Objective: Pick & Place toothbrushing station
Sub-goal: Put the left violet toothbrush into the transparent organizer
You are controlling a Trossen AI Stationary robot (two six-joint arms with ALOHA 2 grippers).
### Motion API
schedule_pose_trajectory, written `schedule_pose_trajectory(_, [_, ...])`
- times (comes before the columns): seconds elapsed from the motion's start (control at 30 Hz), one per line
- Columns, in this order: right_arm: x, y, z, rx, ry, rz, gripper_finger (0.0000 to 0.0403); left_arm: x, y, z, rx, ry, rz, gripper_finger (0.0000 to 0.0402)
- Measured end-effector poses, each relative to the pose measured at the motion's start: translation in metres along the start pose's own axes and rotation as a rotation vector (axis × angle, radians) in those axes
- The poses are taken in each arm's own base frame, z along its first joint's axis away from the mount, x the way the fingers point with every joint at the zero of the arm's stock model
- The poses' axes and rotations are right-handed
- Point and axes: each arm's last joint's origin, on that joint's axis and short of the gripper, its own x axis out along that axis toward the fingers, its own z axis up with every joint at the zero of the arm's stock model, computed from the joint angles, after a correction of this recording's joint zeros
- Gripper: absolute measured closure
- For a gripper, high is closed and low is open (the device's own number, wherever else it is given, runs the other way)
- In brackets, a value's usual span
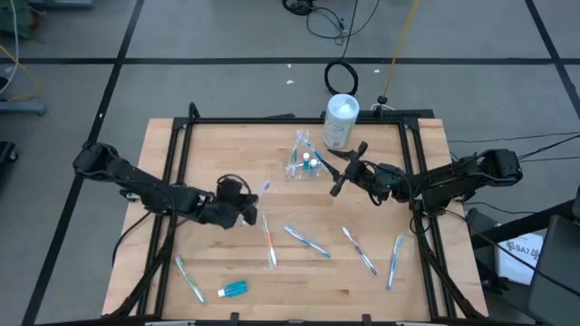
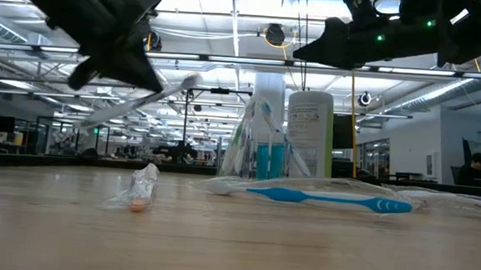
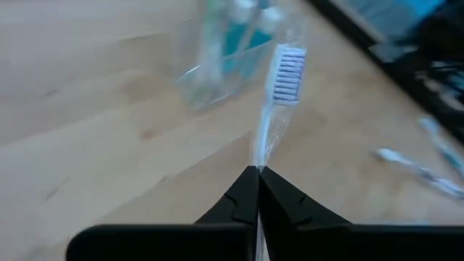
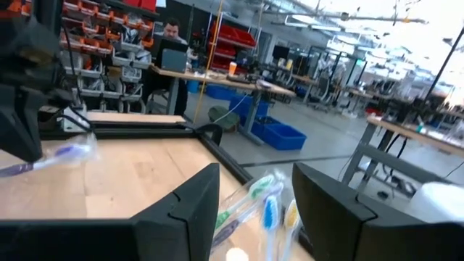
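Two pincers over wooden table (image 1: 217,163), left pincer (image 1: 255,211) clamped on toothbrush (image 3: 279,90), right pincer (image 1: 349,167) spread, empty, workshop behind.

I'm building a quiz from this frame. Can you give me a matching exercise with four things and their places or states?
Things:
1. left gripper
2. right gripper
3. white canister
4. blue toothpaste tube

States:
A. lying flat near the table's front edge
B. open, by the clear container
C. standing upright at the table's back edge
D. shut on a toothbrush, lifted off the table

Pairs: 1-D, 2-B, 3-C, 4-A
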Motion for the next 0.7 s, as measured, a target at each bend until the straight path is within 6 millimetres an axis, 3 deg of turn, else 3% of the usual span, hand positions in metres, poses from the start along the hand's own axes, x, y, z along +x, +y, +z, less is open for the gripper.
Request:
schedule_pose_trajectory(0.23, [0.0, 0.001, -0.004, 0.046, 0.037, 0.008, 0.0236, 0.016, -0.007, 0.034, 0.109, -0.097, -0.162, 0.0397])
schedule_pose_trajectory(0.43, [0.0, 0.002, -0.01, 0.041, 0.09, 0.019, 0.0236, 0.021, -0.008, 0.062, 0.228, -0.287, -0.196, 0.0398])
schedule_pose_trajectory(0.7, [-0.001, 0.003, -0.011, 0.031, 0.105, 0.022, 0.0238, 0.031, 0.0, 0.092, 0.228, -0.472, -0.168, 0.0398])
